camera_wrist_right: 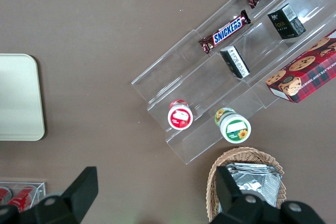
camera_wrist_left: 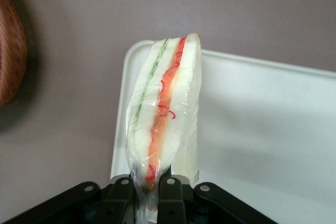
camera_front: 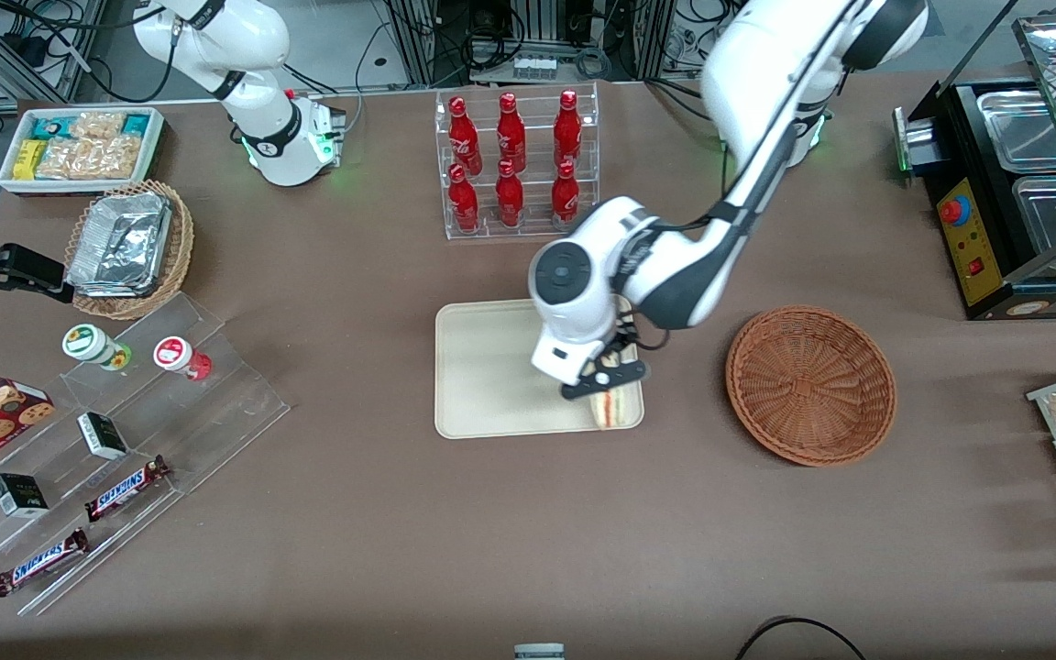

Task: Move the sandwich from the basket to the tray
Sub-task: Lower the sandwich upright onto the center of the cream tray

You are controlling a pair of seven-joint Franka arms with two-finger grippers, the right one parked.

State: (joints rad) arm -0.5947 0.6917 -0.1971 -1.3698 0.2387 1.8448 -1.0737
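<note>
The sandwich (camera_front: 612, 407), a plastic-wrapped wedge of white bread with red-orange and green filling, hangs in my gripper (camera_front: 609, 383) over the tray's corner nearest the front camera and the basket. In the left wrist view the gripper (camera_wrist_left: 146, 191) is shut on the sandwich (camera_wrist_left: 165, 114), its black fingers (camera_wrist_left: 122, 195) pinching the narrow end. The cream tray (camera_front: 491, 371) lies mid-table and also shows in the left wrist view (camera_wrist_left: 262, 129). The reddish-brown woven basket (camera_front: 810, 383) stands beside the tray toward the working arm's end, with nothing in it; its edge shows in the left wrist view (camera_wrist_left: 10, 56).
A clear rack of red bottles (camera_front: 514, 165) stands farther from the front camera than the tray. A tan wicker basket with foil containers (camera_front: 129, 247), a white bin of snacks (camera_front: 79, 147) and acrylic shelves with candy bars (camera_front: 115, 431) lie toward the parked arm's end. A black appliance (camera_front: 1014, 192) stands at the working arm's end.
</note>
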